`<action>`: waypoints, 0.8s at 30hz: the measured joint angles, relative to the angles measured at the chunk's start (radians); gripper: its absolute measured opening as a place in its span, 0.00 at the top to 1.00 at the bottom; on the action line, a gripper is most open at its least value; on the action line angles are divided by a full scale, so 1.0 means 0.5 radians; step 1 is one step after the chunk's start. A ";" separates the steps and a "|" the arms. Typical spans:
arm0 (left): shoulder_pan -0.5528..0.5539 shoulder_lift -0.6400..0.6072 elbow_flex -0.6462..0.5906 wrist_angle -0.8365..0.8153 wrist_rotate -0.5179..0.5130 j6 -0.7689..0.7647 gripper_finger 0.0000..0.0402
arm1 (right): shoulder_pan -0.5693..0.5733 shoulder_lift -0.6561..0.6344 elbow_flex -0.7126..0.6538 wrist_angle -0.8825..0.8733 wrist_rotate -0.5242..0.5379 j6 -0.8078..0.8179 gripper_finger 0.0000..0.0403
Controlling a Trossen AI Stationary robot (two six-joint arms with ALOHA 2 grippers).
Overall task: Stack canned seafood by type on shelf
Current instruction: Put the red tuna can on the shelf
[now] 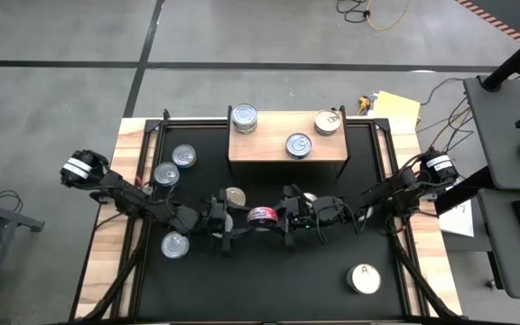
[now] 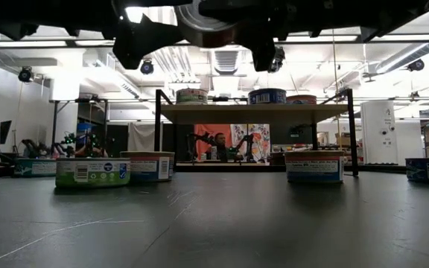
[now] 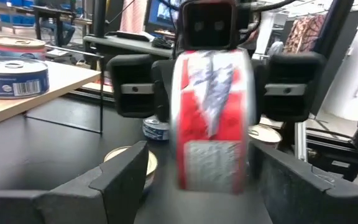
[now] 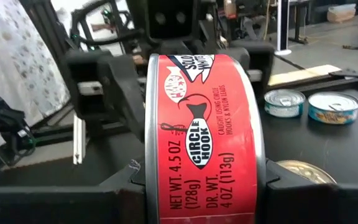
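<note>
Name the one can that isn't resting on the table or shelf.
The red-labelled can, held on edge in mid-air by both grippers; every other can sits flat.

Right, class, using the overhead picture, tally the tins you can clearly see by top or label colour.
Silver-topped tins: 5
Gold-topped tins: 2
White-topped tin: 1
Red-labelled tin: 1
Total: 9; the arms may hide more.
</note>
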 joint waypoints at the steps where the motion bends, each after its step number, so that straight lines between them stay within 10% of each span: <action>1: 0.004 0.007 0.011 0.004 0.005 0.001 0.35 | 0.000 0.001 0.000 -0.001 0.002 0.000 0.70; 16: 0.038 0.023 0.114 -0.058 0.147 0.111 0.38 | -0.001 0.005 0.027 -0.043 0.005 -0.036 0.70; 24: 0.039 0.023 0.114 -0.064 0.135 0.070 0.70 | 0.002 0.005 0.027 -0.052 -0.004 -0.030 0.70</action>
